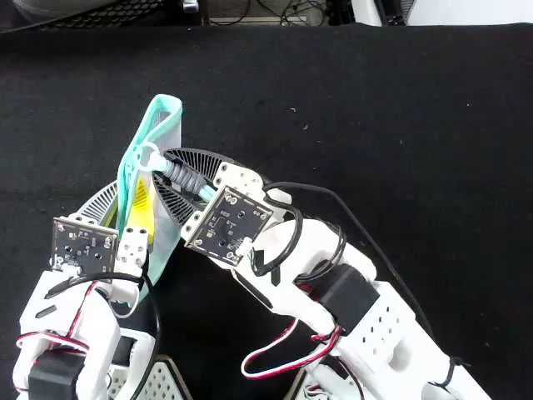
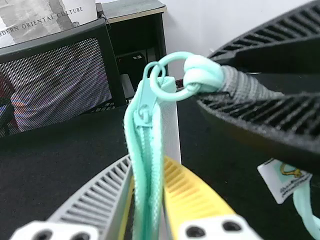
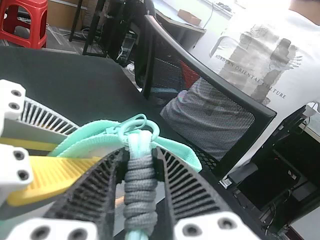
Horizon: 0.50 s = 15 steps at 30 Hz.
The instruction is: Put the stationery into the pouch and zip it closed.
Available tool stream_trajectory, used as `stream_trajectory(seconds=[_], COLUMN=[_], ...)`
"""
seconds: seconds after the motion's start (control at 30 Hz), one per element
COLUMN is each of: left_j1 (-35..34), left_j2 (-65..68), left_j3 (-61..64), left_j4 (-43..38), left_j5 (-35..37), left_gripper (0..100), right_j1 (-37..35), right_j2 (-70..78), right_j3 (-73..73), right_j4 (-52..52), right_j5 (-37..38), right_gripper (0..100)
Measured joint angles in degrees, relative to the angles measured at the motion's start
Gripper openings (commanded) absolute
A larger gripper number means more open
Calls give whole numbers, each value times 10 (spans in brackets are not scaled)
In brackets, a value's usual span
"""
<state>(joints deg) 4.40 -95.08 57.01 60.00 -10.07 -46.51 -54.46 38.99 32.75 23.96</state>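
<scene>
The mint-green and clear pouch (image 1: 160,137) stands on its edge at the left of the black table. My left gripper (image 1: 137,212), with one grey and one yellow finger (image 1: 140,204), is shut on the pouch's lower part along the zipper (image 2: 150,165). My right gripper (image 1: 179,171), with black ribbed fingers, is shut on the grey braided zipper pull cord (image 3: 139,185) right beside the pouch. A mint ring (image 2: 172,75) links the cord to the zipper slider (image 2: 141,107), which sits near the pouch's upper end. What is inside the pouch is hidden.
The black cloth table (image 1: 400,125) has free room to the right and at the far side. A white tag (image 2: 285,182) hangs off the pouch. A mesh-backed chair (image 3: 215,115) stands beyond the table's edge.
</scene>
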Motion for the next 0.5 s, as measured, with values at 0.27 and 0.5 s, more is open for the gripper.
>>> stream_trajectory(seconds=[0.27, 0.5], left_j1=[0, 0], left_j2=[-1, -1], left_j3=[6, 6], left_j4=[0, 0], left_j5=[0, 0], left_gripper=[30, 30], right_j1=[0, 0], right_j2=[0, 0], right_j3=[0, 0], right_j4=[0, 0], right_j5=[0, 0], right_gripper=[12, 60])
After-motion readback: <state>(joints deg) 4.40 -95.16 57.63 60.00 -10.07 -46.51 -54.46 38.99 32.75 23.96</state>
